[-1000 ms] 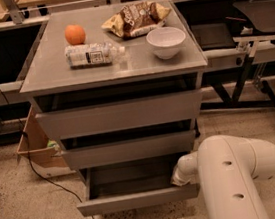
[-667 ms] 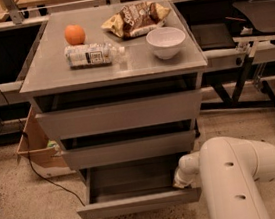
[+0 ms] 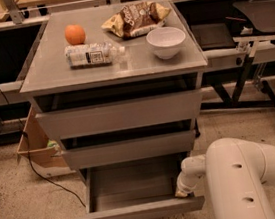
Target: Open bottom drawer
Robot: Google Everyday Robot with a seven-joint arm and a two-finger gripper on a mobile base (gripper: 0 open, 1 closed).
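Note:
The bottom drawer [image 3: 141, 211] of the grey cabinet [image 3: 118, 114] stands pulled out, its slim front panel low in the view and its plain grey box inside showing. My white arm [image 3: 242, 178] comes in from the lower right. My gripper [image 3: 182, 190] reaches into the drawer's right inner corner, just behind the front panel. Its tip is in view. The mid-height drawer [image 3: 130, 148] and the tallest drawer [image 3: 120, 114] above sit closed or nearly so.
On the cabinet top lie an orange [image 3: 74, 34], a plastic bottle [image 3: 92, 53] on its side, a chip bag [image 3: 135, 18] and a white bowl [image 3: 166, 41]. A cardboard box [image 3: 34, 145] stands on the floor to the left. Table legs [image 3: 255, 81] stand to the right.
The bottom drawer has slid further out toward the camera. My arm and gripper have drawn back with it.

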